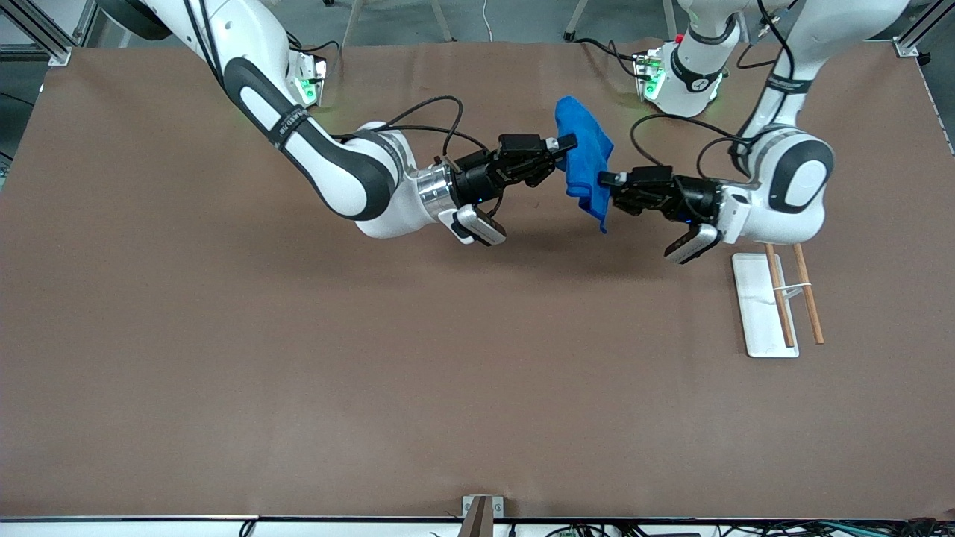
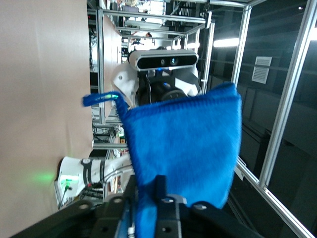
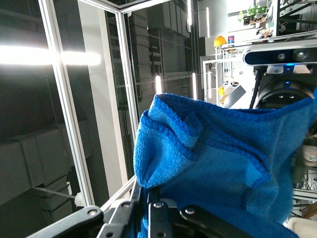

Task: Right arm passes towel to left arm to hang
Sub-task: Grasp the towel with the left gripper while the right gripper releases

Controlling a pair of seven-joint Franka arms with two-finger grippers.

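Observation:
The blue towel (image 1: 586,160) hangs in the air between the two grippers, over the part of the table near the robots' bases. My right gripper (image 1: 567,143) is shut on its upper edge. My left gripper (image 1: 606,179) is closing on its lower part from the opposite direction. In the left wrist view the towel (image 2: 188,144) fills the gap between the fingers of the left gripper (image 2: 145,191). In the right wrist view the towel (image 3: 223,168) is bunched in the right gripper (image 3: 147,196).
A white base plate (image 1: 755,313) with two wooden rods (image 1: 809,294) lies on the brown table (image 1: 298,358) toward the left arm's end, below the left arm's wrist in the front view.

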